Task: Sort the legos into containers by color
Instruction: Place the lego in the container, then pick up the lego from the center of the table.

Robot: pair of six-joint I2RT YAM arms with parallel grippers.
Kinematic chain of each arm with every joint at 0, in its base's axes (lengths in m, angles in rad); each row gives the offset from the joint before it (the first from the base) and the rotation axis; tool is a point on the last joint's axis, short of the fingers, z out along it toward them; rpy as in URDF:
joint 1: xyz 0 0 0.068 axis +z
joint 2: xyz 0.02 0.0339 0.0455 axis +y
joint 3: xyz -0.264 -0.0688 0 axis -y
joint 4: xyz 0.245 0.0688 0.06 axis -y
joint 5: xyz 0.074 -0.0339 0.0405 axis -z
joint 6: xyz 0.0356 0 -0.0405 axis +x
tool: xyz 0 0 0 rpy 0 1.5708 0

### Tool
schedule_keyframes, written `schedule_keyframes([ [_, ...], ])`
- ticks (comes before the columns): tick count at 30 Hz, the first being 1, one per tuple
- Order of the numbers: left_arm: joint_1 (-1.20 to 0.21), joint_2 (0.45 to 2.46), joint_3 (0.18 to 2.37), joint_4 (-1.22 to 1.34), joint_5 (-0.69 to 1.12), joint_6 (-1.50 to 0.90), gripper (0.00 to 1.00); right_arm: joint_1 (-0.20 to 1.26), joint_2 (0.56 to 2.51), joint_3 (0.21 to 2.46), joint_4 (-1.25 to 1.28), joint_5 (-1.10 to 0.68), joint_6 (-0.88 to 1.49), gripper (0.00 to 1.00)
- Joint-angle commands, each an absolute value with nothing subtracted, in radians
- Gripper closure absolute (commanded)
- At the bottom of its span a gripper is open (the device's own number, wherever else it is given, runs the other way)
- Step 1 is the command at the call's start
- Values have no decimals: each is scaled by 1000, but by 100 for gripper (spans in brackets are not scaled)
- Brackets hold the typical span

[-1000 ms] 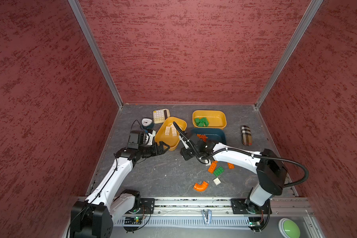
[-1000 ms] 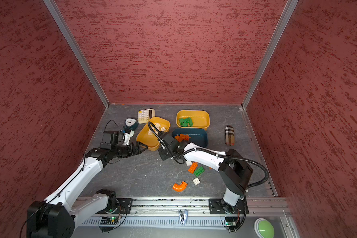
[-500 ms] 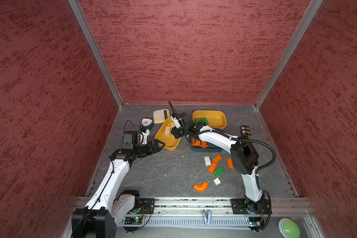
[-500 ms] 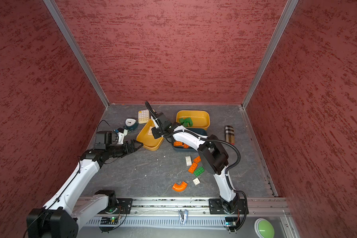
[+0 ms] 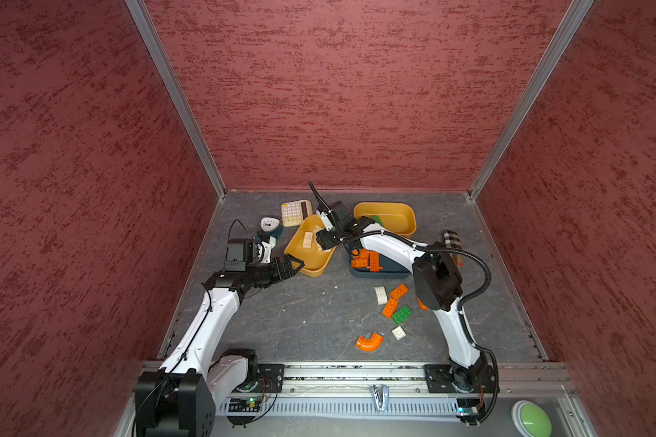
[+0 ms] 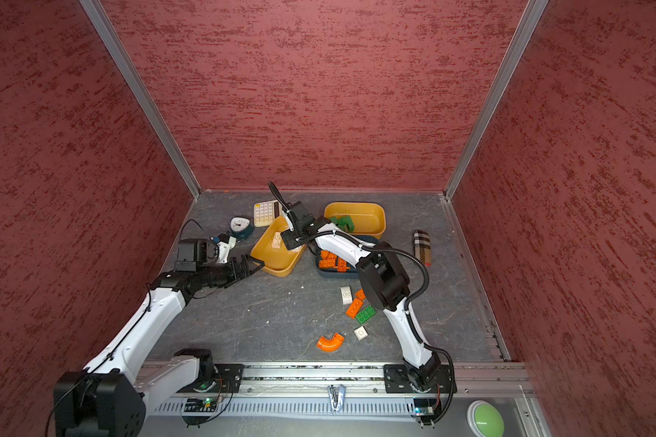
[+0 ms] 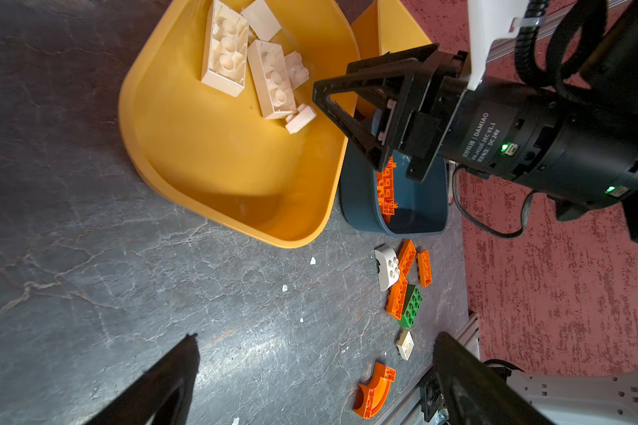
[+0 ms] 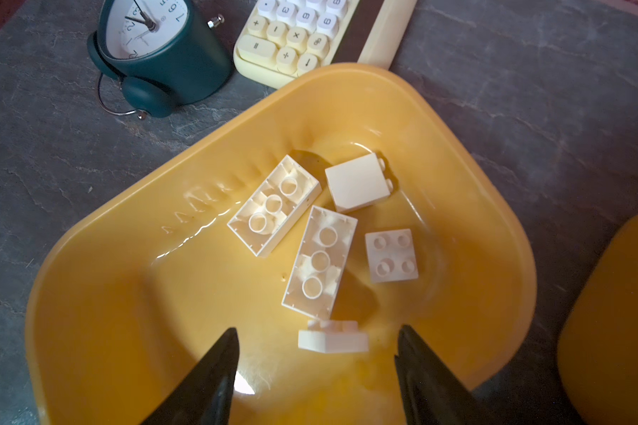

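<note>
While right gripper (image 8: 316, 330) stands parted over yellow tray (image 8: 118, 301), white brick (image 8: 333, 341) loose between jaws; left gripper (image 7: 315, 336) splayed, empty

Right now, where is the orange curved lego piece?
In a top view the orange curved lego lies on the table near the front rail, right-arm side, beside a small white brick.

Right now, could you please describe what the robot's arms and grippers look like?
Both arms have white link shells with black joints. The left arm carries a thin black cable; the right arm has a thick corrugated black hose looping off it. The left gripper and right gripper have black triangular open-frame fingers. The right wrist's black motor reads DAMIAO, with green lights.
</note>
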State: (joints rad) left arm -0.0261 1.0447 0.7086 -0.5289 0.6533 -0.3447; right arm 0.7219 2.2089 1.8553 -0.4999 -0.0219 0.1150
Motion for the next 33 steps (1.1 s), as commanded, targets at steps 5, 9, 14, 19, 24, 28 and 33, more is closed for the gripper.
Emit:
schedule_keyframes([
  [5, -18, 1058, 729, -501, 671, -352, 1, 717, 1882, 1572, -519, -23, 166, 24],
  [9, -22, 1075, 728, -485, 681, -362, 1, 710, 1708, 1345, -558, 60, 247, 20],
  [14, -32, 1092, 728, -468, 693, -373, 1, 709, 1543, 1109, -576, 88, 360, 17],
  [19, -49, 1093, 727, -456, 703, -387, 1, 710, 1490, 958, -544, 78, 439, 19],
  [24, -54, 1091, 727, -461, 703, -388, 0, 711, 1529, 905, -513, 96, 446, 23],
  [28, -54, 1078, 724, -468, 696, -387, 1, 713, 1558, 889, -481, 102, 446, 27],
  [33, -54, 1082, 723, -476, 696, -384, 1, 716, 1605, 897, -469, 100, 437, 38],
])
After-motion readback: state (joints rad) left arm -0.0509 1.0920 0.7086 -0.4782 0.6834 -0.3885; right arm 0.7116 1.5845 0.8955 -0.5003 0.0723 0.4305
